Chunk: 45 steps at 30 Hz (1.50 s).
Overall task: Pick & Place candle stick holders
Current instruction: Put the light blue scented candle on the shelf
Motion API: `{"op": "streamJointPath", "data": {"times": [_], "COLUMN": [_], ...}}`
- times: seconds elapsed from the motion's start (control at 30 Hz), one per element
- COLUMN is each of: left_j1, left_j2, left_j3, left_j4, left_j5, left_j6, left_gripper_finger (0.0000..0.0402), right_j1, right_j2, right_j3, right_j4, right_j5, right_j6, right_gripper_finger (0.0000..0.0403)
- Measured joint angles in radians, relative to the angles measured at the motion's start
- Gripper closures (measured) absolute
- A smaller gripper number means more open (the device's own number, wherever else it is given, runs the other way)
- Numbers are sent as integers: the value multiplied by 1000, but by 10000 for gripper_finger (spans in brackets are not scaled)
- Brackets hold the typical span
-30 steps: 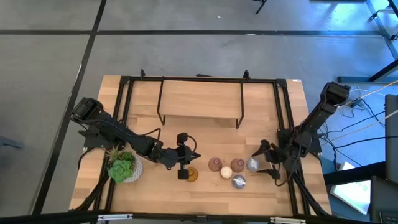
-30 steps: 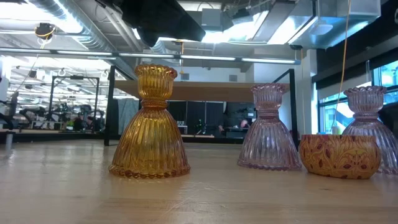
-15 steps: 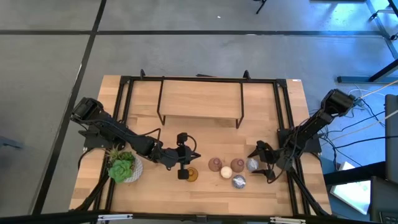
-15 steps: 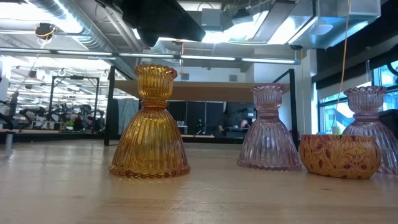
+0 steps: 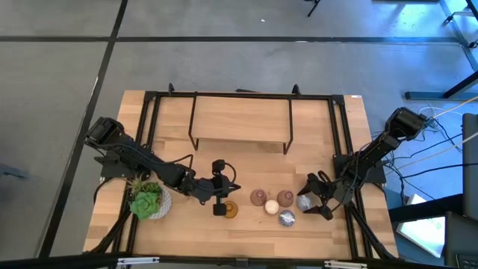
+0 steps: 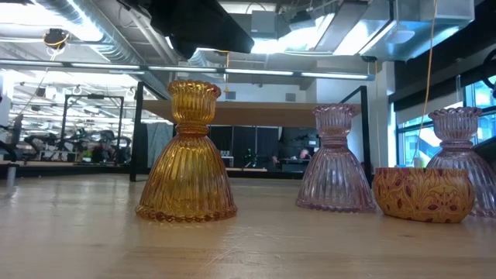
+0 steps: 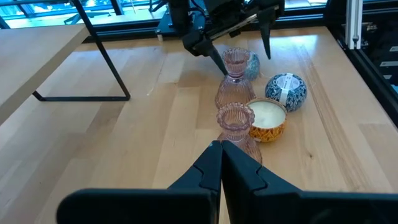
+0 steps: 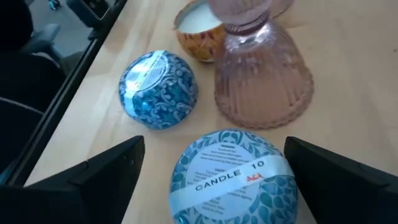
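The right gripper (image 5: 314, 197) has slid in toward the row since a second ago, so a pick looks close. Its fingers are spread wide, flanking the blue candle tin (image 8: 231, 178), with the pink holder (image 8: 263, 71) just beyond. The left gripper (image 7: 221, 163), pinched together, hovers by the amber holder (image 5: 230, 210).

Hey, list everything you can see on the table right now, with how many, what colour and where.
amber holder: one, amber glass, left end of the row
pink holders: two, pink glass, mid-row
candle bowl: one, orange patterned, white wax, between the pink holders
blue tins: two, blue patterned, right end
plant: one, green, white pot, left edge
shelf: one, wood, black legs, at the back
table: one, light wood
left claw: shut, beside amber holder
right claw: open, astride one tin
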<state>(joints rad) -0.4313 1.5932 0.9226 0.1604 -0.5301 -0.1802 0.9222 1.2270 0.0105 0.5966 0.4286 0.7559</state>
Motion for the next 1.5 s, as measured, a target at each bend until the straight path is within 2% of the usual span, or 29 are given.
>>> {"op": "streamJointPath", "data": {"times": [0.33, 0.6, 0.73, 0.9, 0.97, 1.2, 1.33, 1.5], "left_j1": [0, 0, 0, 0, 0, 0, 0, 0], "left_j2": [0, 0, 0, 0, 0, 0, 0, 0], "left_j3": [0, 0, 0, 0, 0, 0, 0, 0], "left_j4": [-3, -5, -8, -7, -8, -7, -7, -7], "left_j5": [0, 0, 0, 0, 0, 0, 0, 0], "left_j6": [0, -9, -16, -19, -19, -19, -19, -19], "left_gripper_finger": [400, 400, 400, 400, 400, 400, 400, 400], "right_j1": [0, 0, 0, 0, 0, -1, -5, -34], "right_j2": [0, -6, -3, 2, 1, 1, 1, 1], "right_j3": [0, 8, 2, -3, -2, -3, -3, -3], "right_j4": [0, -131, -104, -95, -128, -182, -176, -162], "right_j5": [1, 11, -1, 10, 32, 221, 269, 275], "right_j6": [29, 103, 2, -221, -250, -226, -240, -221], "right_gripper_finger": [16, 16, 16, 15, 15, 15, 15, 15]}}
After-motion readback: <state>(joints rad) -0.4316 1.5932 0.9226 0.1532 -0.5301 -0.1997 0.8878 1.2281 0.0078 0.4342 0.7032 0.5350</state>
